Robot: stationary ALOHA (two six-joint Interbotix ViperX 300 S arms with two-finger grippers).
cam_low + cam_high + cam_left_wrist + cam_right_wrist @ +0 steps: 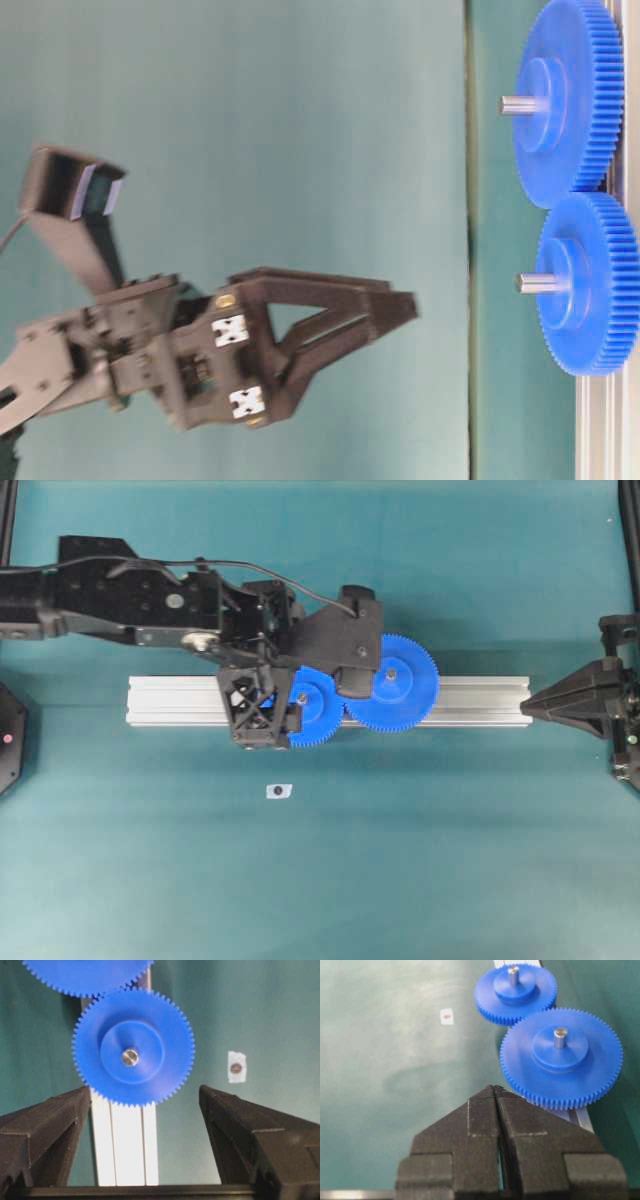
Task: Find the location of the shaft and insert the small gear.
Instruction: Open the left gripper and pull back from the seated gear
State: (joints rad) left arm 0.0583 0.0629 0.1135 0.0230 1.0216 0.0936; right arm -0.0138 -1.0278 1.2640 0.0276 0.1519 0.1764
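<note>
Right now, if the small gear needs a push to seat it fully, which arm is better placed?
Left. Its open fingers hang directly above the small gear, which sits on the shaft. The right gripper, shut, sits parked at the rail's far end.

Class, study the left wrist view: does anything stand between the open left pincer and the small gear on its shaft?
Nothing visible does. The left pincer stands open and empty, with the small gear already seated on the shaft, meshed with the large gear.

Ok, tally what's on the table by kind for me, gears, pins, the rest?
Blue gears: 2, small gear and large gear
Metal pins: 2, shaft and large gear's pin
Aluminium rail: 1
White paper patch: 1
Total: 6
</note>
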